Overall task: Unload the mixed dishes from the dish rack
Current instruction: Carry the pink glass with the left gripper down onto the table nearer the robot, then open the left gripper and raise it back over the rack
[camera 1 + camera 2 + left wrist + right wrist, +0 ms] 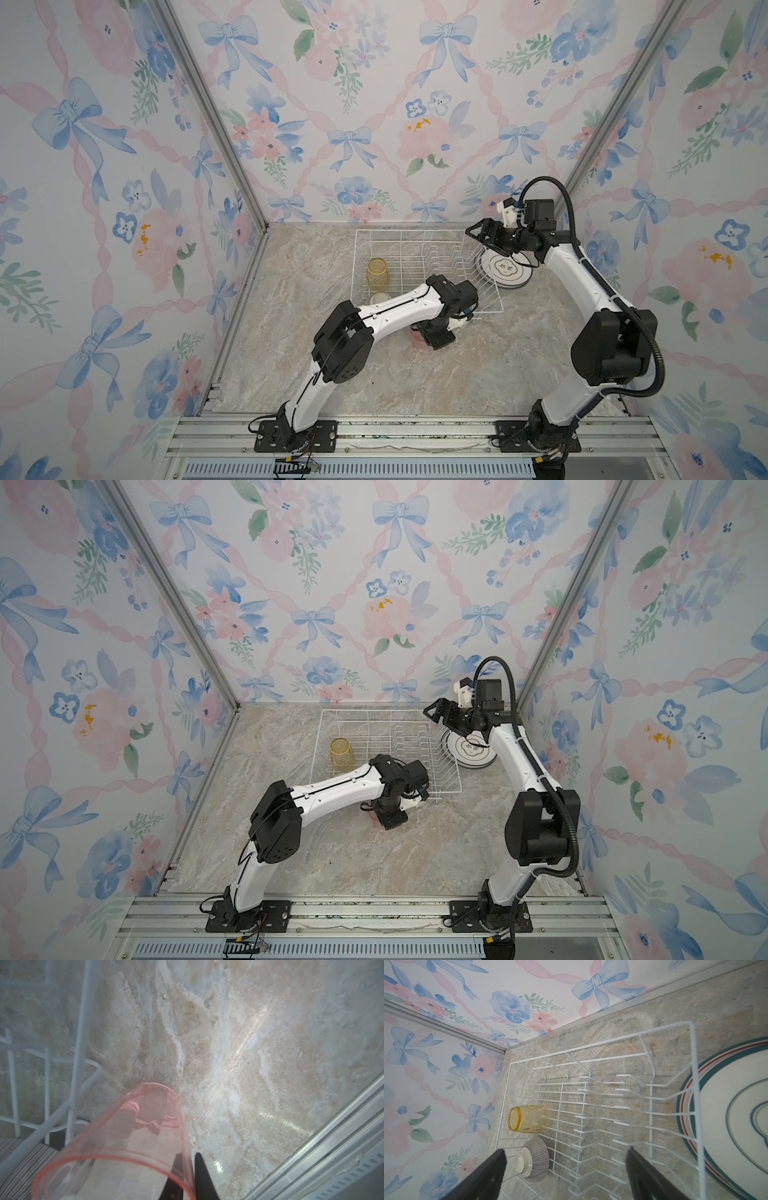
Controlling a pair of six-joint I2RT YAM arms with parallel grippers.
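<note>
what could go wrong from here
1. The left hand straddles the wall of the pink tumbler, right beside the dish rack; pulling out sideways could tip it.
2. The left arm lies over the rack's near corner, by the striped bowl; the open right hand reaching there might collide with it.
</note>
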